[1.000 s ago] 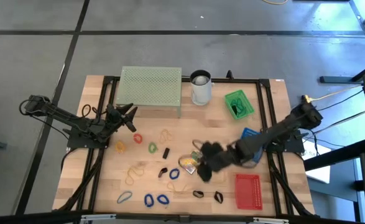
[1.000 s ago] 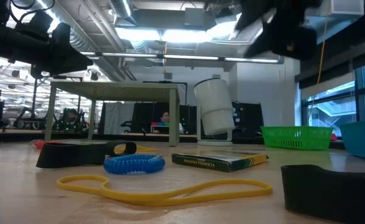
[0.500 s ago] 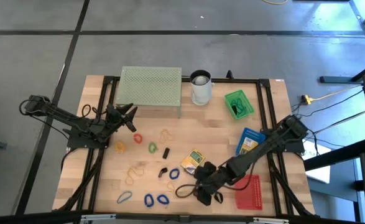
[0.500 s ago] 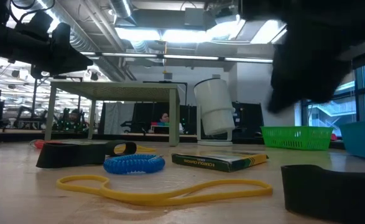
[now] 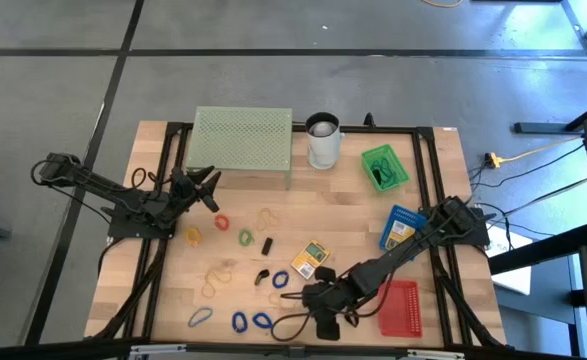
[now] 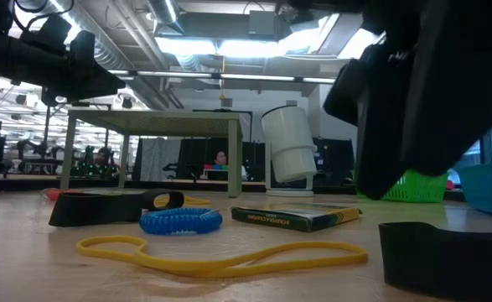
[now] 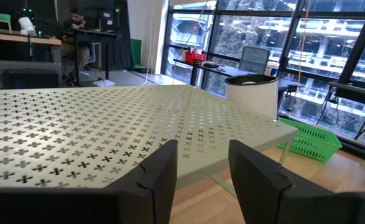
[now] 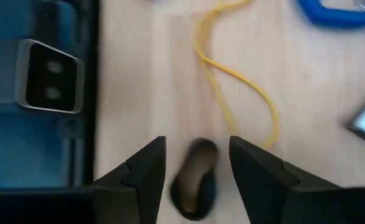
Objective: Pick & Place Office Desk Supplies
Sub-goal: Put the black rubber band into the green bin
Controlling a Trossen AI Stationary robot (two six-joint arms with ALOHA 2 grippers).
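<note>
Down at the near edge of the table, the right gripper [image 8: 194, 177] hangs low with its fingers apart and a black looped band [image 8: 193, 180] sitting between them, not yet pinched. I'd say it's lined up that way so the fingers can close on the band's sides. A yellow rubber band [image 8: 235, 81] snakes just beyond it, and a yellow card pack [image 5: 310, 259] lies a little further up the table. Other bands are scattered loose across the wood [image 5: 363, 215], with green, blue and red trays off to the right, presumably where things get sorted. Over by the pale green mesh stand [image 5: 243, 142], the left gripper [image 7: 201, 165] waits, fingers apart and empty.
</note>
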